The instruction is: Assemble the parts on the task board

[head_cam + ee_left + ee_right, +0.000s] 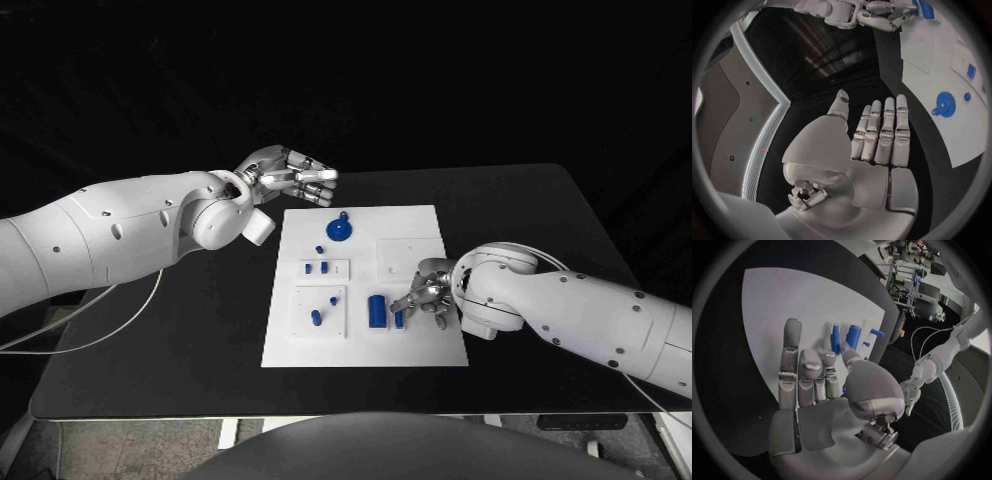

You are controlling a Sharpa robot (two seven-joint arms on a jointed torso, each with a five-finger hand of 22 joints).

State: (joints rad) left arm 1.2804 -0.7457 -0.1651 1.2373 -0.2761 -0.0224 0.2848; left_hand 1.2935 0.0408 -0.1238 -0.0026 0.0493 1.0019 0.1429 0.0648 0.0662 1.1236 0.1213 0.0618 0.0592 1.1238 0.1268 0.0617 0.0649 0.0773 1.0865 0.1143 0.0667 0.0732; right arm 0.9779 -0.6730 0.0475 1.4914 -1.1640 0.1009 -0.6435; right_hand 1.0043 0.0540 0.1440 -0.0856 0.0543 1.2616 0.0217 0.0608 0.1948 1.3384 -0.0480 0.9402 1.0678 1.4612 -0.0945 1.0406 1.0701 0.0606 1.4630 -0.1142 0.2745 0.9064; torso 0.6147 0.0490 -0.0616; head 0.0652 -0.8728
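The white task board [411, 225] lies mid-table and bears several blue parts: a round disc [339, 229], small pegs [316, 317] and a cylinder [376, 310] lying on its side. My right hand [428, 293] rests over the board's right side, with its fingers curled. Thumb and fingers hover near a slim blue part [400, 318] that stands beside the cylinder. The right wrist view shows this hand [817, 375], the slim part [835, 339] and the cylinder [853, 335]. My left hand [291, 177] hovers off the board's far left corner. It is flat, with its fingers straight [879, 135], and holds nothing. The disc [944, 105] lies on the near side of it.
Bare black table [534, 215] surrounds the board on every side. A cable [101, 325] hangs below my left arm at the table's left edge. Raised white square plates [323, 312] on the board carry the small pegs.
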